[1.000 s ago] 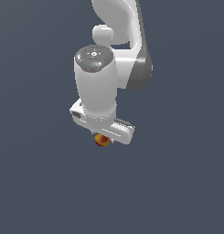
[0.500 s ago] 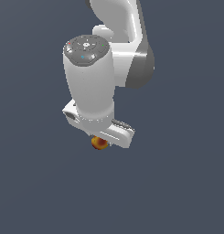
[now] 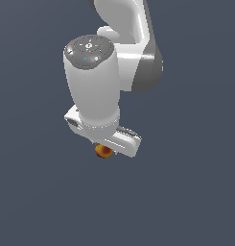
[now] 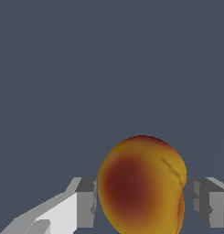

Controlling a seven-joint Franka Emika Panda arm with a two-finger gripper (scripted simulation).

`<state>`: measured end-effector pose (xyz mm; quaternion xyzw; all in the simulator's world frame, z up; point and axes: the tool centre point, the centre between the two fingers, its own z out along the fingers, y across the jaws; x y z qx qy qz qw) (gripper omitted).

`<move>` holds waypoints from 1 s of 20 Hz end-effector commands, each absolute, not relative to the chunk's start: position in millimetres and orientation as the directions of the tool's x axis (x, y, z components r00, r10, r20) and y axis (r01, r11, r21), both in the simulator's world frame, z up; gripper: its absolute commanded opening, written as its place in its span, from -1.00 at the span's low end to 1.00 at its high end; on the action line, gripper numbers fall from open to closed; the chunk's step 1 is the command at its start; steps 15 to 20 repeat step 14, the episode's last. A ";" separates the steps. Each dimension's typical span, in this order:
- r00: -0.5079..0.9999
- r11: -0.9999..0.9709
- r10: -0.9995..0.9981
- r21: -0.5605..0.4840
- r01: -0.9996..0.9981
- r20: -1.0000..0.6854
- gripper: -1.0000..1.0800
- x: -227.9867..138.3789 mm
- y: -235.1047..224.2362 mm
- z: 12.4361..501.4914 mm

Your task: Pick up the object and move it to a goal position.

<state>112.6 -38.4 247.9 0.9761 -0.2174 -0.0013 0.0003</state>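
Observation:
The object (image 3: 104,152) is a small roundish orange-yellow lump with a red-brown patch. In the exterior view it peeks out just below the white hand of my gripper (image 3: 107,147), whose fingers are hidden by the arm. In the wrist view the object (image 4: 141,183) fills the space between the two grey fingertips (image 4: 87,201), one on each side. The gripper (image 4: 143,203) is shut on the object and holds it above the plain dark grey floor.
The white arm (image 3: 92,86) covers the upper middle of the exterior view. Around it there is only uniform dark grey ground (image 3: 195,202). No goal marker shows in either view.
The arm's wrist looks larger and has shifted slightly to the exterior view's left. The object has stayed under the hand the whole time.

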 end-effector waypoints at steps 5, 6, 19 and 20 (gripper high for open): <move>0.906 -0.906 -0.424 0.001 -0.424 -0.001 -1.00 118.7 -30.5 254.6; 0.906 -0.906 -0.424 0.001 -0.424 -0.001 -1.00 120.3 -28.4 256.2; 0.906 -0.906 -0.424 0.001 -0.424 -0.001 -1.00 126.0 -22.2 261.1; 0.906 -0.906 -0.424 0.001 -0.424 -0.001 -1.00 126.0 -22.2 261.1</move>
